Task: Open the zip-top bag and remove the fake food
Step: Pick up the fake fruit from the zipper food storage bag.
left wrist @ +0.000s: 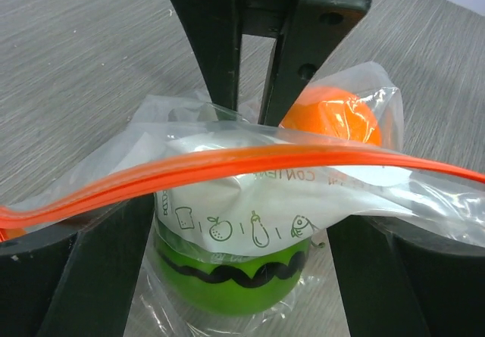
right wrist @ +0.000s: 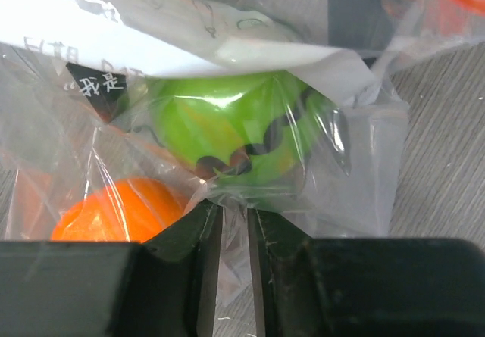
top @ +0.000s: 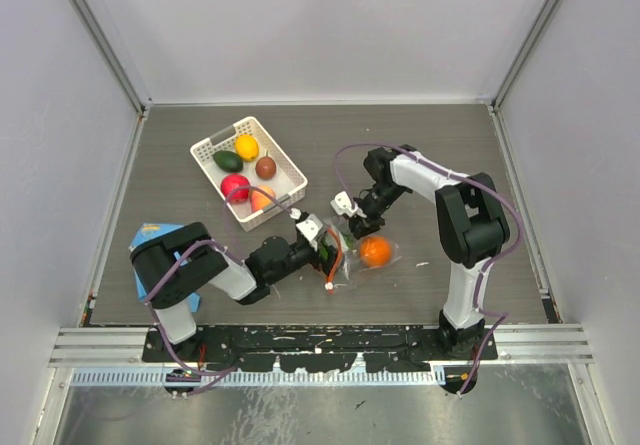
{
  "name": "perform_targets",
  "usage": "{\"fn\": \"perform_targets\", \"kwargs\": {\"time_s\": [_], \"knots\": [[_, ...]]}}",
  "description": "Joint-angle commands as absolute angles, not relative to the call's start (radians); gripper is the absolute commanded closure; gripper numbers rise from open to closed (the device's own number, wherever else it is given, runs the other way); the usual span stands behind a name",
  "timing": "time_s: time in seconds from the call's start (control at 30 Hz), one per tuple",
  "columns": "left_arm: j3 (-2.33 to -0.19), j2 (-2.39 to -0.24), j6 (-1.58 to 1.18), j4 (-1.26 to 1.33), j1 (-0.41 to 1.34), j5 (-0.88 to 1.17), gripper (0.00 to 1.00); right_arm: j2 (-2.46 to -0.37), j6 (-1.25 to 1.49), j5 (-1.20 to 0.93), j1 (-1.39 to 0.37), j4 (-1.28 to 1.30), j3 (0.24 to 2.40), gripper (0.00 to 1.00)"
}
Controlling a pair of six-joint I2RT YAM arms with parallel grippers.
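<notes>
Two fruits bagged, five in the basket

Your zip-top bag (top: 385,263) lies mid-table with the orange fruit (top: 375,252) and green fruit (left wrist: 227,284) inside. At its 9 o'clock, your left gripper (left wrist: 242,216) straddles the zip strip (left wrist: 250,163), fingers wide. Your right gripper (right wrist: 233,214) is narrow with film in the gap; whether it grips, you cannot tell. The basket (top: 205,150) sits at 10 o'clock.

Lab test cell: blank white panels (top: 320,25) box in my grey worktop (top: 450,155), metal mounting rail (top: 110,339) along its near edge.
</notes>
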State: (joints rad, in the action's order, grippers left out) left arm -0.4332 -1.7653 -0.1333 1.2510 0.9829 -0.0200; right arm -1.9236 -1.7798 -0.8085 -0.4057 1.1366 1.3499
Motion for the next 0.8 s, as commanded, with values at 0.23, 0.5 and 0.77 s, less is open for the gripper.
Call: {"fn": "perform_targets", "kwargs": {"time_s": [0.23, 0.5, 0.77], "knots": [[-0.329, -1.679, -0.097, 1.341, 0.988, -0.025, 0.02, -1.855, -1.816, -0.929, -0.312, 1.208, 1.398, 0.59], [-0.367, -1.508, -0.073, 0.996, 0.987, -0.006, 0.02, -1.812, -1.871, -0.997, -0.316, 1.219, 1.375, 0.43], [-0.373, -1.461, -0.081, 0.89, 0.987, 0.004, 0.06, -1.741, -1.716, -0.974, -0.364, 1.01, 1.282, 0.36]]}}
